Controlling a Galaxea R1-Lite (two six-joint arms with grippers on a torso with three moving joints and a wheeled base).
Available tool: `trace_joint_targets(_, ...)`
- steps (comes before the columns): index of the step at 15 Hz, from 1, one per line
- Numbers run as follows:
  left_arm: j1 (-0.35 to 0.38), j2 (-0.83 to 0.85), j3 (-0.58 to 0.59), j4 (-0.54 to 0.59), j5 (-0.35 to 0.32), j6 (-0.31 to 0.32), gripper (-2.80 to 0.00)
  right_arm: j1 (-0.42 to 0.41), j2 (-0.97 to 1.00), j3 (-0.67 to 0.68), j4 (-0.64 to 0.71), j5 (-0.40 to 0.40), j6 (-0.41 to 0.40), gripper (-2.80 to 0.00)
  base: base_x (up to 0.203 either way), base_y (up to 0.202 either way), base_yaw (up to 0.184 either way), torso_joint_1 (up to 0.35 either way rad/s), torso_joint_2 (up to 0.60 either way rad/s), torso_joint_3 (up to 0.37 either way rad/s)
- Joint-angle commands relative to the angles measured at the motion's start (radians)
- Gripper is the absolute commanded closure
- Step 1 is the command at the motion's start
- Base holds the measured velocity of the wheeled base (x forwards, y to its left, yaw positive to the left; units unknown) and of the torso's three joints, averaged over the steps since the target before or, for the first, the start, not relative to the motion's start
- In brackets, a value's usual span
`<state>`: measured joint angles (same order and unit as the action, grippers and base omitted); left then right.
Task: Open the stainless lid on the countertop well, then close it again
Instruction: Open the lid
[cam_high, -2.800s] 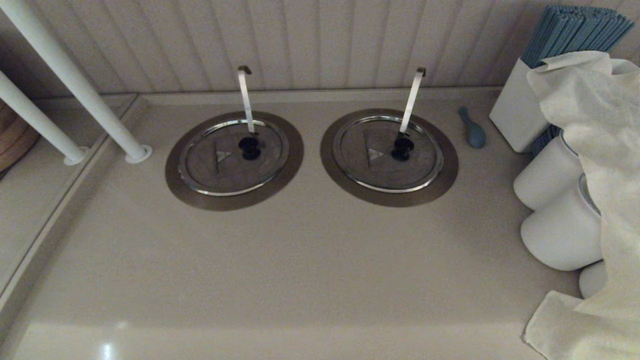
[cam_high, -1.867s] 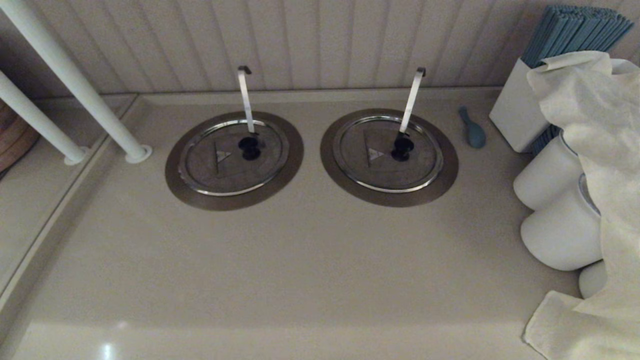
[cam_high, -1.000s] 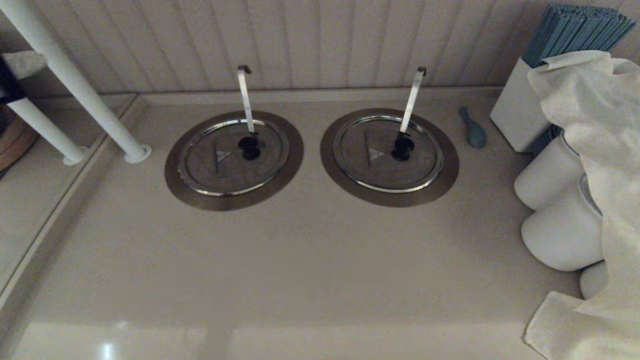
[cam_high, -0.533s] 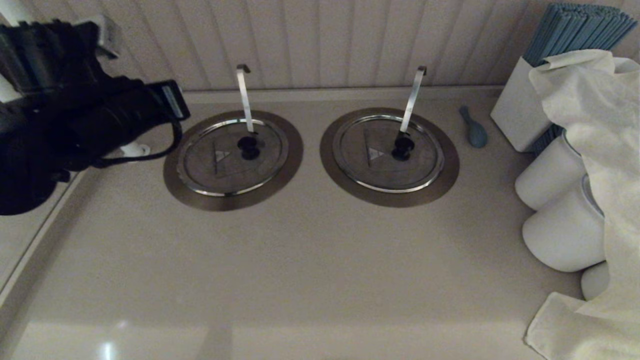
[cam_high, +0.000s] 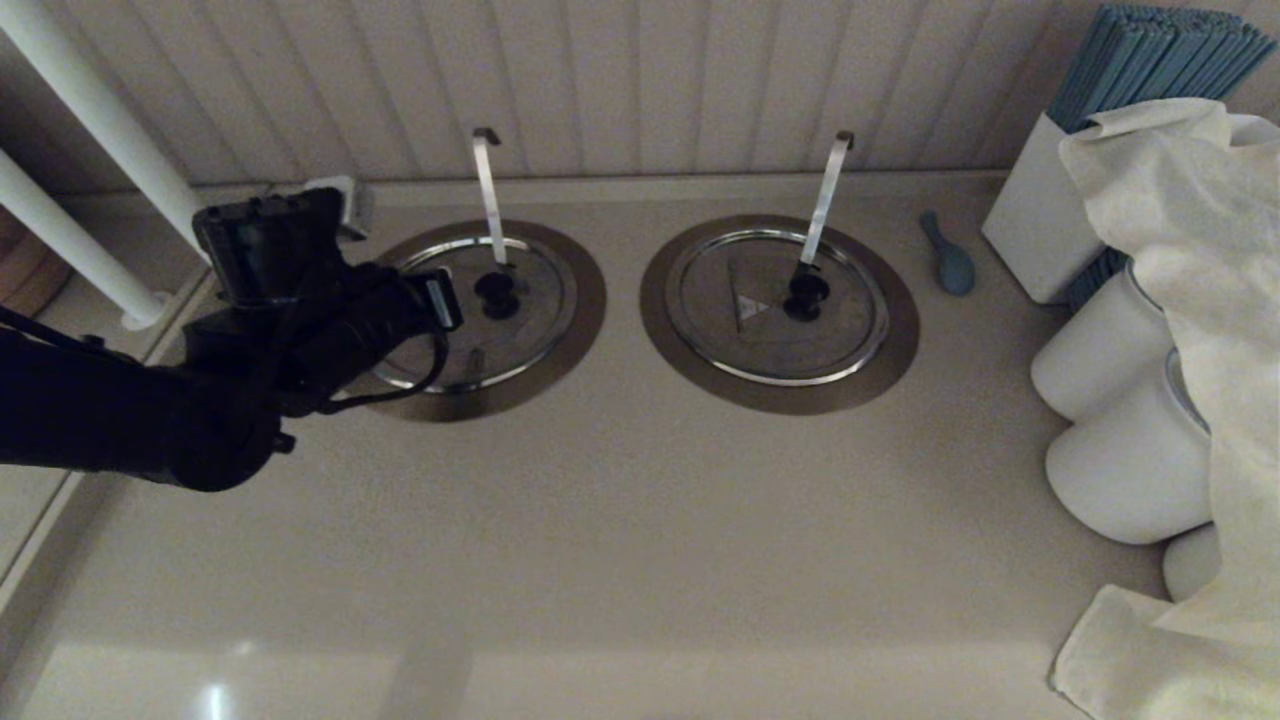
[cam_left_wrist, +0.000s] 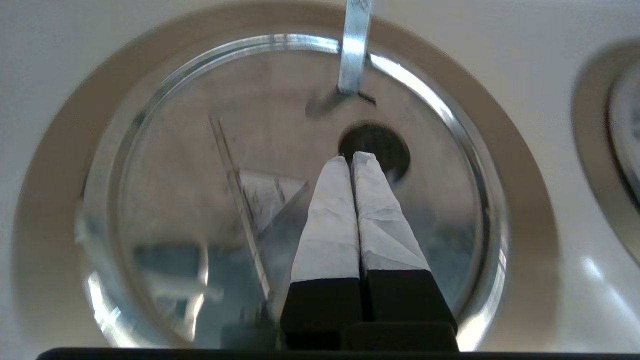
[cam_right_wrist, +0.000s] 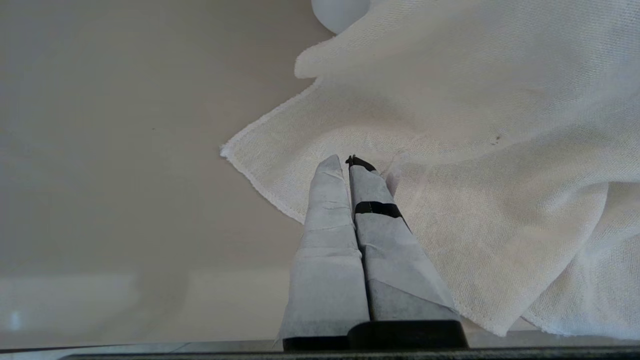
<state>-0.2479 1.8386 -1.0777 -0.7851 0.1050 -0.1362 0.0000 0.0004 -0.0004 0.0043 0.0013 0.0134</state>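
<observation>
The stainless lid (cam_high: 525, 325) lies flat and closed in the left countertop well, ringed by the brownish collar (cam_high: 585, 300). Its black knob (cam_high: 497, 293) sits at the centre, and the hooked ladle handle (cam_high: 488, 195) rises upright behind it. My left arm (cam_high: 300, 320) reaches in from the left and hides the lid's left part. In the left wrist view my left gripper (cam_left_wrist: 353, 157) is shut, with its taped tips just short of the knob (cam_left_wrist: 382, 147), above the lid (cam_left_wrist: 200, 150) and beside the pale triangle mark (cam_left_wrist: 267, 192). My right gripper (cam_right_wrist: 349, 160) is shut over a white cloth (cam_right_wrist: 450, 150).
The twin lid (cam_high: 775, 330) with its rightward-slanting handle (cam_high: 825, 195) lies to the right. A blue spoon (cam_high: 948, 262), a white box of blue sticks (cam_high: 1035, 225), white jars (cam_high: 1100, 350) and a draped cloth (cam_high: 1190, 250) crowd the right side. White poles (cam_high: 100, 130) stand at left.
My left arm has come in from the far left and moved right and down, and it now hangs over the left part of the left lid. The lid has not moved.
</observation>
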Motion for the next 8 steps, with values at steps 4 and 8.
trace_joint_targets(4,-0.021,0.062,0.005,-0.053,0.05,-0.001,-2.8,0.0,0.001,0.0,0.0,0.0,0.0,0.0,0.0,0.0,0.0,0.0,0.0,0.0)
trace_joint_targets(8,-0.032,0.129,0.001,-0.152,0.054,-0.002,-2.8,0.0,0.001,0.0,0.0,0.0,0.0,0.0,0.0,0.0,0.0,0.0,0.0,0.0)
